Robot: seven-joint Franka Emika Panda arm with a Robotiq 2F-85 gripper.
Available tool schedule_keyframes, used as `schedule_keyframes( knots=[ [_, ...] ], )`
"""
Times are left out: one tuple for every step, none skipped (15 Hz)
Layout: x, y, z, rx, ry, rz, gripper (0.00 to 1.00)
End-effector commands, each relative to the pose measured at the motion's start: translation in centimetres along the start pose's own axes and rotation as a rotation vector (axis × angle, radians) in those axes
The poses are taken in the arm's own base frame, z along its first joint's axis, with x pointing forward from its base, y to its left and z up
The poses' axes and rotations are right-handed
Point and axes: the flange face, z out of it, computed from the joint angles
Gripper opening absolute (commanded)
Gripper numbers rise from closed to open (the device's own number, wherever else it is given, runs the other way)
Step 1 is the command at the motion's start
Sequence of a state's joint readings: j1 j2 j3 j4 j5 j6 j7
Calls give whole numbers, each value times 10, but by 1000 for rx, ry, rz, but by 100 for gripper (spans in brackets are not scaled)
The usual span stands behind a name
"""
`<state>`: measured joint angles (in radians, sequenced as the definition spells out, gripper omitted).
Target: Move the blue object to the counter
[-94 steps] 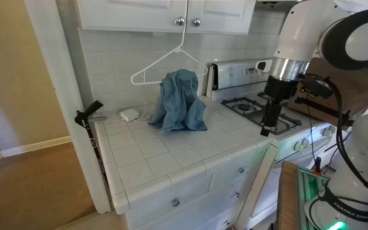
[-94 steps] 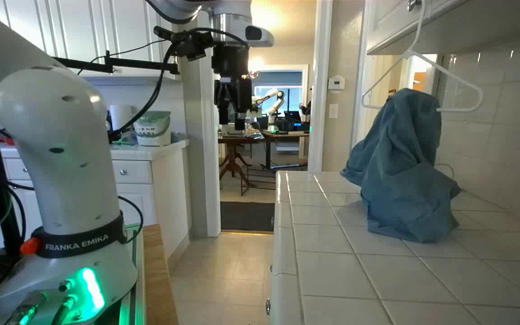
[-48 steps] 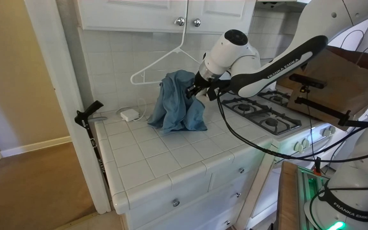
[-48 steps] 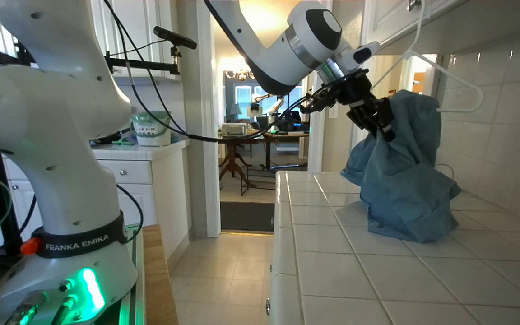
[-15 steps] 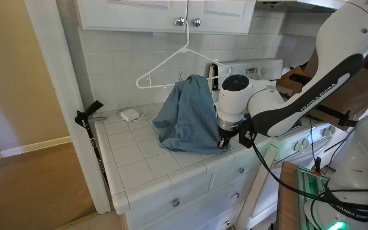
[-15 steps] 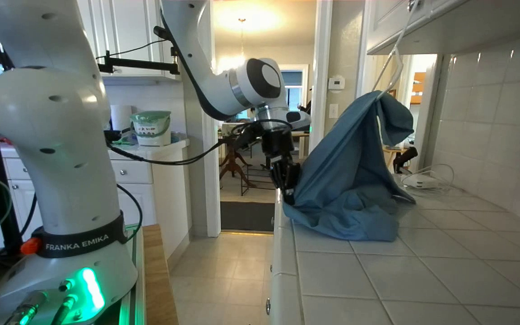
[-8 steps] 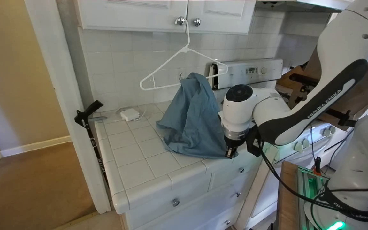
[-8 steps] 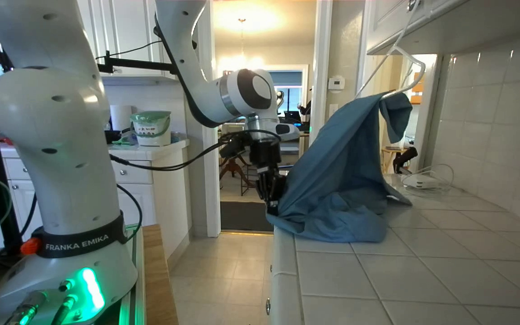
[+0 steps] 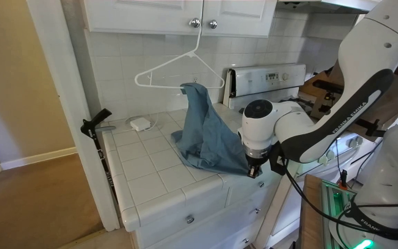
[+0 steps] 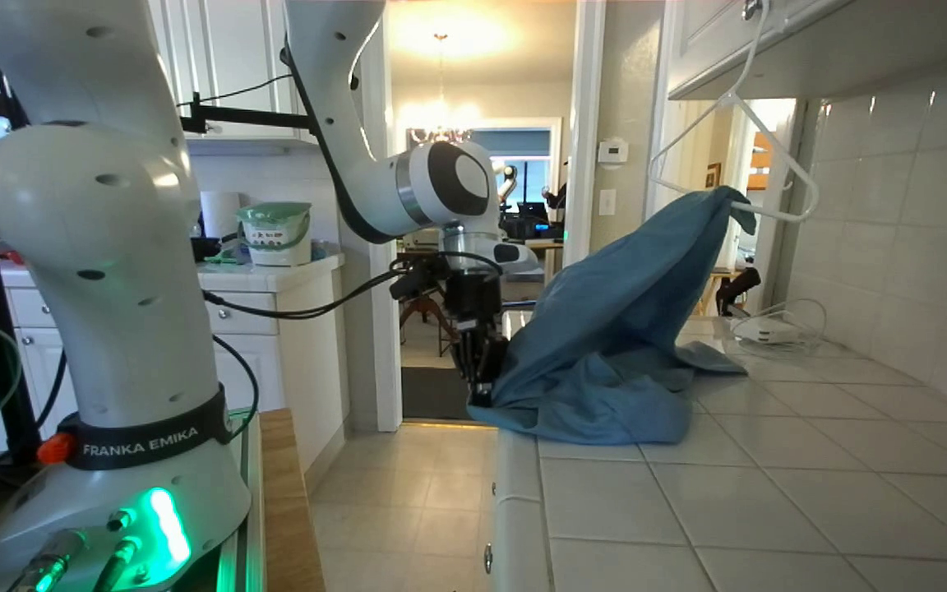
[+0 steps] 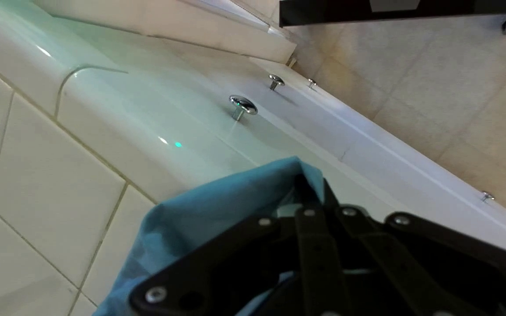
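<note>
The blue object, a cloth (image 9: pixel 206 138), stretches from the white hanger's lower bar down over the tiled counter (image 9: pixel 147 180). Its top end still lies over that bar in both exterior views, while the lower folds rest on the tiles. At the counter's front edge, my gripper (image 9: pixel 253 173) points downward, shut on the cloth's near corner. In an exterior view the gripper (image 10: pixel 480 396) sits just beyond the edge, pulling the fabric taut. The wrist view shows a fold of the cloth (image 11: pixel 218 193) pinched between the fingertips of the gripper (image 11: pixel 321 193).
The white hanger (image 9: pixel 191 54) hangs from a cabinet knob (image 9: pixel 195 22). A white box with a cord (image 9: pixel 140 123) lies at the counter's back left. The stove (image 9: pixel 268 79) stands to the right. Drawer knobs (image 11: pixel 243 104) jut out below the edge.
The gripper took hold of the hanging cloth and drew it forward and down to the counter edge. Lately the cloth's top has slipped lower on the hanger, which swung back toward the wall.
</note>
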<state>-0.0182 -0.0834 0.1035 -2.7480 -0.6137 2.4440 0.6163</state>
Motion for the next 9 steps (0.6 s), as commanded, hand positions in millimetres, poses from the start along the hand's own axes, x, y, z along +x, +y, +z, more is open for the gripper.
schedule_keyframes(
  knots=[
    [-2, -2, 7, 13, -34, -2, 1],
    [-1, 0, 7, 13, -33, 6, 1],
    [-1, 4, 8, 22, -38, 15, 1],
    [-1, 5, 9, 45, -60, 13, 1],
    [-2, 3, 11, 50, -68, 4, 1],
    [-3, 0, 14, 57, -83, -10, 1],
    [-4, -2, 16, 66, -98, -15, 1],
    [-5, -4, 18, 83, -116, -23, 1],
    [-6, -6, 19, 96, -130, -28, 1]
  ],
)
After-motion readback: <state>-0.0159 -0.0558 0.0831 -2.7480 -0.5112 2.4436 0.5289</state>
